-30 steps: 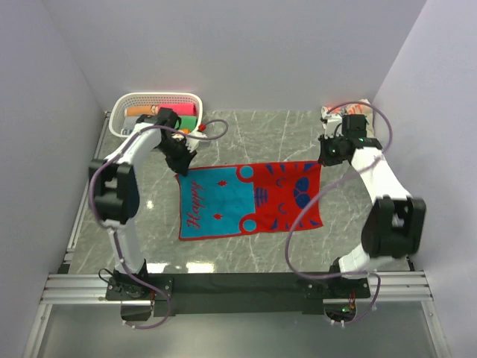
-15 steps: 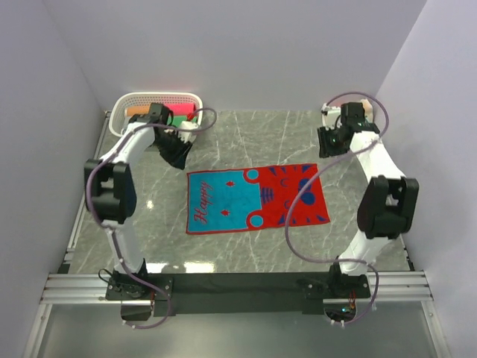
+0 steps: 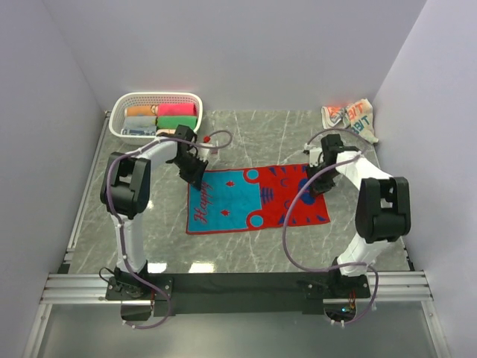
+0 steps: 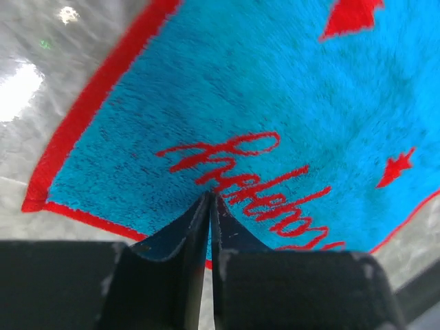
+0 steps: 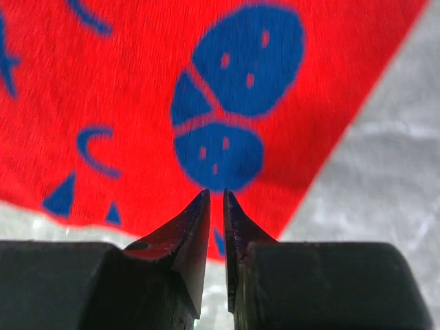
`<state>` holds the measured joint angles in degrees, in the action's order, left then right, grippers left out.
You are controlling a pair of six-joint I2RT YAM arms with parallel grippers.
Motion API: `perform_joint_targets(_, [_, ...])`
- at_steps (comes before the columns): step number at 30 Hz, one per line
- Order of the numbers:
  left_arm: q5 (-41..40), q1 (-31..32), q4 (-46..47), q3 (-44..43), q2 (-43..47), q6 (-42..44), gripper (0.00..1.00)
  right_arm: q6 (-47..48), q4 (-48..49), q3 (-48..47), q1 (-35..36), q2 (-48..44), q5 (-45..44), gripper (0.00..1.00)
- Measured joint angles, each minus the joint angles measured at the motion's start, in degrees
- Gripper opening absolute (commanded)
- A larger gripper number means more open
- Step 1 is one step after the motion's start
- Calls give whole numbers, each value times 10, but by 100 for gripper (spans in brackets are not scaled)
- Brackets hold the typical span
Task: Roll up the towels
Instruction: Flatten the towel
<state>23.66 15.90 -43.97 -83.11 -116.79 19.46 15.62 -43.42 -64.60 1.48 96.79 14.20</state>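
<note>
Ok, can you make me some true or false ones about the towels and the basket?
1. The red and blue towel lies flat on the table. True.
2. The basket is empty. False: it holds rolled towels.
3. The cream towel sits in the far right corner. True.
4. Both pincers are over the cream towel. False: the left pincer is at the red and blue towel's blue end, the right pincer at its red end.

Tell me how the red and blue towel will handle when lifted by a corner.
The towel lies flat and thin, so it will probably droop limply. Its fuzzy pile suggests it grips rather than slips. Likely light, being one thin layer.
</note>
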Motion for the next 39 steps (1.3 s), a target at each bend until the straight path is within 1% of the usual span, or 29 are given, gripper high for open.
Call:
perform_joint_targets(5, [-8, -21, -11, -77, -50, -25, 12, -21, 50, -5, 10, 64, -19, 21])
perform_joint_targets(8, [-11, -35, -10, -120, -76, -30, 13, -34, 59, -39, 10, 93, -24, 22])
perform_joint_targets(10, [-11, -43, -11, -139, -86, -30, 16, -41, 67, -61, 10, 108, -26, 29])
perform_joint_targets(11, [-10, -47, -11, -142, -86, -26, 20, -43, 70, -70, 10, 111, -26, 32])
perform_joint_targets(12, [-9, -50, -13, -141, -85, -22, 22, -42, 73, -74, 10, 112, -25, 42])
perform_joint_targets(14, [-4, -57, -14, -117, -66, -7, 28, -42, 69, -73, 10, 101, -22, 54])
perform_joint_targets(15, [-2, -59, -16, -95, -49, 0, 30, -39, 68, -66, 10, 87, -18, 60])
perform_joint_targets(17, [-1, -64, -33, -48, -2, 16, 31, -32, 56, -45, 10, 46, -10, 61])
perform_joint_targets(19, [1, -64, -53, -6, 59, 35, 29, -26, 40, -19, 10, -14, -3, 48])
perform_joint_targets(20, [2, -63, -59, 10, 89, 41, 27, -23, 29, -9, 12, -43, -1, 42])
perform_joint_targets(21, [5, -63, -63, 24, 118, 47, 25, -23, 23, -2, 14, -66, -3, 31])
perform_joint_targets(22, [7, -63, -66, 37, 143, 51, 19, -19, 18, 5, 17, -86, -7, 26])
perform_joint_targets(23, [8, -63, -65, 49, 159, 53, 17, -20, 16, 9, 23, -98, -12, 21])
perform_joint_targets(24, [9, -63, -66, 62, 175, 56, 15, -22, 15, 13, 29, -104, -16, 15])
perform_joint_targets(26, [10, -62, -60, 89, 188, 59, 10, -25, 17, 21, 43, -97, -27, 11])
perform_joint_targets(30, [8, -62, -52, 127, 169, 50, 6, -37, 19, 31, 65, -49, -46, 9])
perform_joint_targets(34, [5, -61, -39, 138, 141, 36, 2, -43, 19, 33, 74, -7, -61, 7])
perform_joint_targets(39, [4, -56, -24, 145, 138, 26, 1, -44, 18, 33, 74, -3, -75, 7])
